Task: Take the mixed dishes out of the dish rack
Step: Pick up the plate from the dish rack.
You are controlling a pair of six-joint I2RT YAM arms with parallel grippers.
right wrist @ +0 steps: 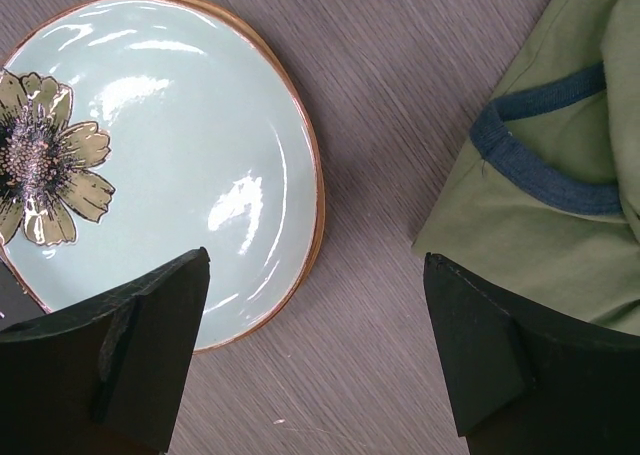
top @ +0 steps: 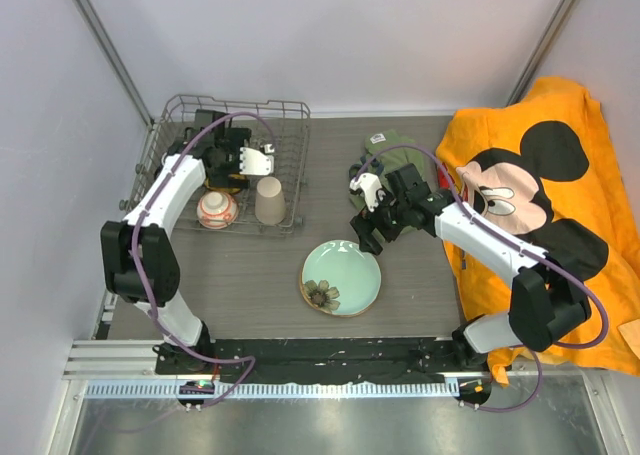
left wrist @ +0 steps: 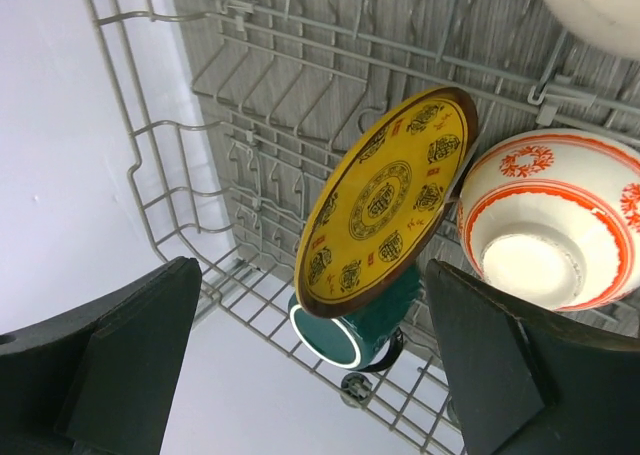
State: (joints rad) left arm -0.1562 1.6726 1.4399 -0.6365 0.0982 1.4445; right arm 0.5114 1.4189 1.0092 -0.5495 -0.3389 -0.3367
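Left pincer: I see it hanging over the dish rack, fingers spread wide with nothing between them.
Right pincer: it hovers over the counter, between plate and garment, fingers also spread wide and gripping nothing.
Dish rack: grey wire, at the far left of the counter, against the left wall.
Small yellow patterned plate: it stands on edge in the rack, tilted, and my left wrist view has it directly ahead between the 2 fingers.
Small red-and-white patterned bowl: in the rack, just beside the yellow plate's right rim; I cannot tell whether they touch.
Dark green mug: it lies on its side in the rack, partly hidden by the yellow plate, its base toward the camera.
Beige cup: in the rack's near right corner, next to the bowl.
Pale green plate: out of the rack, flat on the counter near its middle, with a flower painted at one edge and a brown rim.
Olive-green garment: crumpled on the counter right of the plate, apart from it.
Orange cartoon-mouse cloth: it is draped over the right side, under my right arm.
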